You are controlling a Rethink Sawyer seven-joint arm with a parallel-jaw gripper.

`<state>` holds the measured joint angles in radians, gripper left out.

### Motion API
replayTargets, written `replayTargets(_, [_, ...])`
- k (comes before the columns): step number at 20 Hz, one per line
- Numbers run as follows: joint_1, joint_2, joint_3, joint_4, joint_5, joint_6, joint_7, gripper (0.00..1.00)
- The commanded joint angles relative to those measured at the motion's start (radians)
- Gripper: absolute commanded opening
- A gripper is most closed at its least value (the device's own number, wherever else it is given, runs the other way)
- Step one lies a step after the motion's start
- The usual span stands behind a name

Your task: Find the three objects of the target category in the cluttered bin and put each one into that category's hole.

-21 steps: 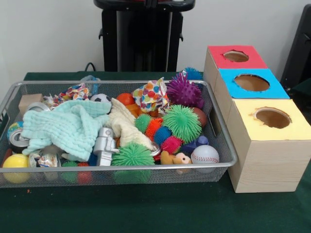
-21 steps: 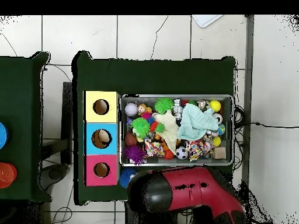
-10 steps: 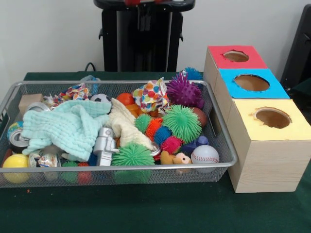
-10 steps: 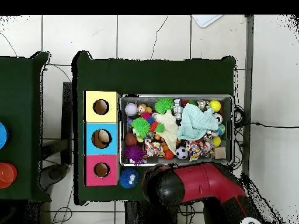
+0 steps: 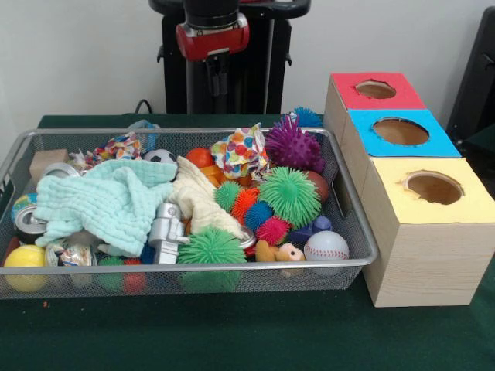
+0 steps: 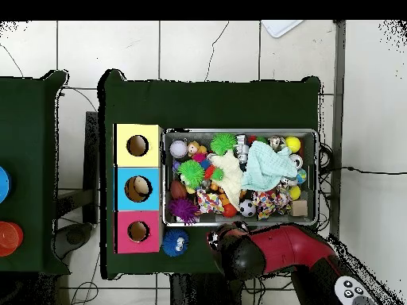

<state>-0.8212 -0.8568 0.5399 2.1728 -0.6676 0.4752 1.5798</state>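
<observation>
A wire bin (image 5: 357, 217) (image 6: 319, 176) is packed with toys: a big green spiky ball (image 5: 289, 195), a purple spiky ball (image 5: 292, 145) (image 6: 184, 210), a baseball (image 5: 326, 246), a soccer ball (image 5: 160, 156) (image 6: 247, 208), a mint cloth (image 5: 108, 201) (image 6: 268, 167) and a cream cloth (image 5: 197, 199). Beside the bin stand three boxes with a red hole (image 5: 376, 89) (image 6: 137, 231), a blue hole (image 5: 400, 131) (image 6: 137, 188) and a yellow hole (image 5: 434, 187) (image 6: 137, 145). My gripper (image 5: 215, 77) (image 6: 221, 236) hangs above the table just behind the bin's far rim, holding nothing that I can see.
A blue spiky ball (image 6: 175, 242) (image 5: 307, 116) lies on the green table outside the bin, by the red box. Inside the bin are also a silver robot toy (image 5: 165, 232), a yellow ball (image 5: 25, 257), tin cans (image 5: 27, 220) and a wooden block (image 5: 46, 162).
The arm has come down, so the gripper now shows in the front view, lowered behind the bin. Nothing in the bin has moved.
</observation>
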Motion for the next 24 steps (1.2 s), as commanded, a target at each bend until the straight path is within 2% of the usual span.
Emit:
replayTargets(1, [-0.036,0.075,-0.029,-0.028,-0.110,-0.031,-0.052,0.00])
replayTargets(7, [-0.061,0.134,-0.048,-0.088,-0.207,-0.024,-0.064,0.00])
replayTargets(11, [-0.116,0.108,-0.020,-0.107,-0.227,0.046,-0.143,0.00])
replayTargets(12, [-0.137,0.123,-0.009,-0.135,-0.231,0.067,-0.177,0.00])
replayTargets(16, [-0.173,0.141,0.036,-0.163,-0.249,0.087,-0.242,0.00])
replayTargets(17, [-0.174,0.143,0.043,-0.170,-0.259,0.110,-0.252,1.00])
replayTargets(24, [-0.227,0.149,0.107,-0.182,-0.252,0.112,-0.308,1.00])
